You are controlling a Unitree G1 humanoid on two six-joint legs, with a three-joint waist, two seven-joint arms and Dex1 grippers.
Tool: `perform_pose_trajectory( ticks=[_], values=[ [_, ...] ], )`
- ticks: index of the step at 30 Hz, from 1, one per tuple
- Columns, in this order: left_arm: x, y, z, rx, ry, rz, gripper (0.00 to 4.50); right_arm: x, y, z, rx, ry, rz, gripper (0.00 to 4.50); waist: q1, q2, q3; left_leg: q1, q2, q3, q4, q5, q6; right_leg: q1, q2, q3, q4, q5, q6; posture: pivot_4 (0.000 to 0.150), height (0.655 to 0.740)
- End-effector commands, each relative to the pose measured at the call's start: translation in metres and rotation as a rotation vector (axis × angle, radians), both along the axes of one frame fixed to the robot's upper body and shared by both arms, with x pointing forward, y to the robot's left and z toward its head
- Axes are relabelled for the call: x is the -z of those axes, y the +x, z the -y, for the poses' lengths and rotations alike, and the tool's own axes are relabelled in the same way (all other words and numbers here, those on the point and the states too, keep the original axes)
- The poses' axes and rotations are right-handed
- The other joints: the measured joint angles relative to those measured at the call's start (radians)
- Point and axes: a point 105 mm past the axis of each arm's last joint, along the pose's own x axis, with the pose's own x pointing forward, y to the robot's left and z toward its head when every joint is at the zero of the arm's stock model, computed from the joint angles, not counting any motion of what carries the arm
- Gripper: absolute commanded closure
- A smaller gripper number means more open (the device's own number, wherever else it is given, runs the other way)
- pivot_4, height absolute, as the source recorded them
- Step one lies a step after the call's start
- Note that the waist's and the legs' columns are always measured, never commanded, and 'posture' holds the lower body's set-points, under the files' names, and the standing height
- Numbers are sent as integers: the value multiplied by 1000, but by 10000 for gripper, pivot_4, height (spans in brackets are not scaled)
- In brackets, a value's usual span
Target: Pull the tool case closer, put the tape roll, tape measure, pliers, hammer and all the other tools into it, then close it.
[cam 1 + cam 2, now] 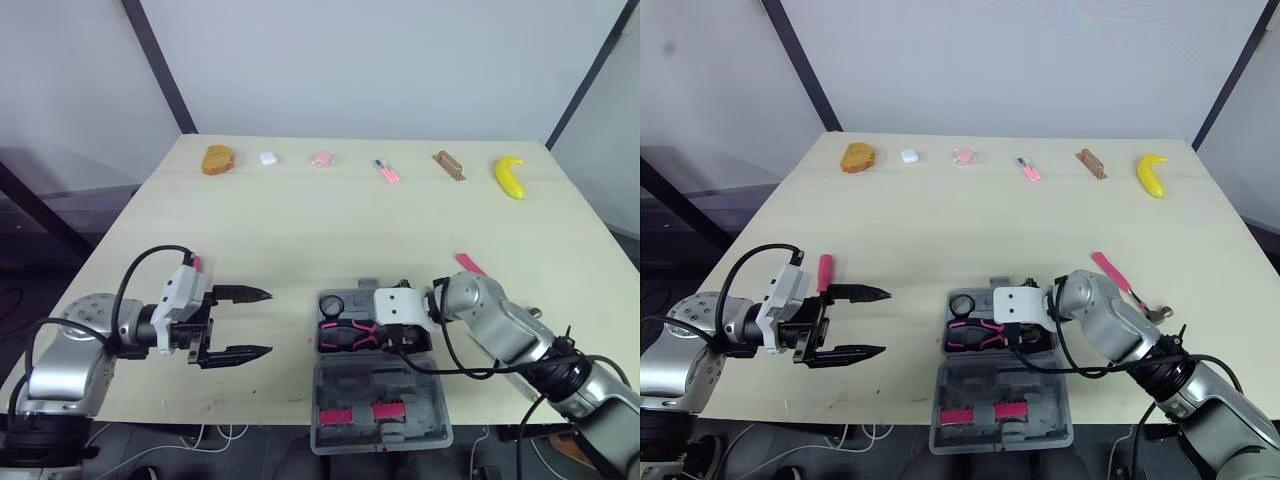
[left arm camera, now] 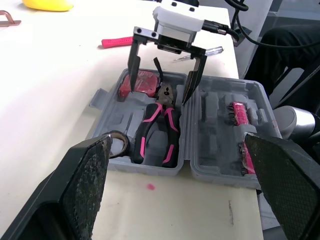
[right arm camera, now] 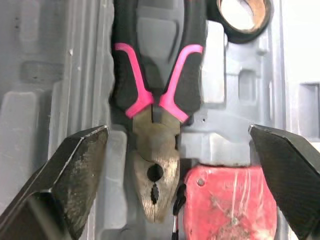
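Straddling the pliers point(image 2: 160, 130) in the tool case point(image 2: 220, 145), spread wide and empty, the right gripper point(image 2: 159, 94) looks done seating them — left gripper point(image 1: 262, 322) hangs wide open alongside.

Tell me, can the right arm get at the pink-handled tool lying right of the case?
Probably yes. The pink-handled tool lies bare on the table beside the right arm. The right gripper is open and empty over the case, but would need to pull back and turn.
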Motion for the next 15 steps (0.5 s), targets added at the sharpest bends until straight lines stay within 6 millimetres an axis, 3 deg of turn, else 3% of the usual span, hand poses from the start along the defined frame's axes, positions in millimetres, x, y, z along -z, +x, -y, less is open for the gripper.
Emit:
perform_pose_trajectory(
  ticks=[1,3,6,7,8,13,15],
  values=[
    [-6,1,1,7,-6,30,0,-17,-2,-4,-2,94,-8,254,0,0,0,0,0,0,0,0,0,0,0,0,0,0,0,1500,7400],
    [-6,1,2,8,-10,31,0,-24,0,-9,21,179,-13,254,-1,0,0,0,0,0,0,0,0,0,0,0,0,0,0,1500,7400],
    [-7,2,4,9,-18,33,0,-29,3,-18,65,308,-21,8812,-1,0,0,0,0,0,0,0,0,0,1,0,0,0,0,1500,7400],
    [-7,2,4,9,-19,33,0,-29,2,-19,70,324,-24,15065,-1,0,0,0,0,0,0,0,0,0,1,0,0,0,0,1500,7400],
    [-7,2,4,9,-19,34,0,-29,2,-21,76,339,-29,16694,-1,0,0,0,0,0,0,0,0,0,1,0,0,0,0,1500,7400],
    [-8,3,5,5,-32,45,0,-20,1,-24,98,383,-52,41923,-1,0,0,0,0,0,0,0,0,0,0,1,0,0,0,1500,7400],
    [-8,4,5,4,-34,49,0,-14,3,-24,117,392,-56,44584,-1,0,0,0,0,0,0,0,0,0,1,1,0,0,0,1500,7400]
  ],
)
